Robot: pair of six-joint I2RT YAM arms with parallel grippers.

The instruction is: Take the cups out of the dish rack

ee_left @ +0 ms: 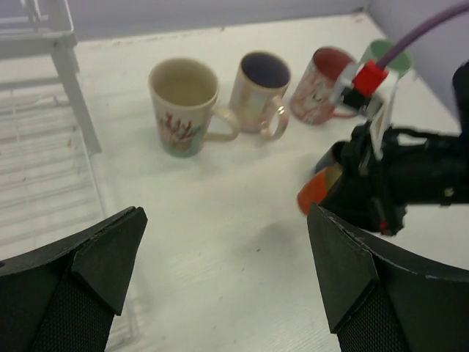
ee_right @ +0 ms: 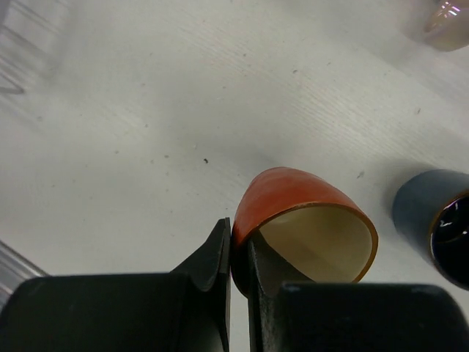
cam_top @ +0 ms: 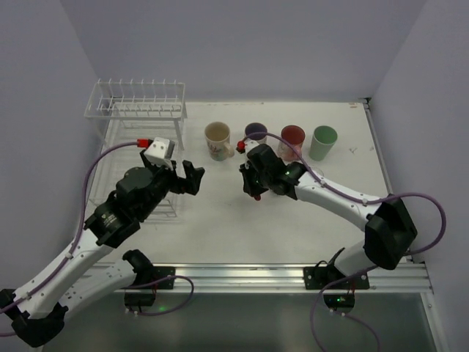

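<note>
My right gripper [ee_right: 236,238] is shut on the wall of the small orange cup [ee_right: 293,198], one finger inside and one outside, holding it tilted just above the table. A dark blue cup [ee_right: 432,220] stands close beside it. My left gripper [ee_left: 226,220] is open and empty, facing the right gripper [cam_top: 253,187] across a short gap. In a row at the back stand the cream cup [cam_top: 218,139], the purple-inside cup [cam_top: 256,133], the pink cup [cam_top: 292,137] and the green cup [cam_top: 323,142]. The dish rack [cam_top: 135,103] at the back left shows no cups.
The rack's flat wire lower tray [ee_left: 44,147] runs along the left side, right beside my left arm. The white table ends at a grey wall behind the cups and a metal rail [cam_top: 293,275] at the near edge.
</note>
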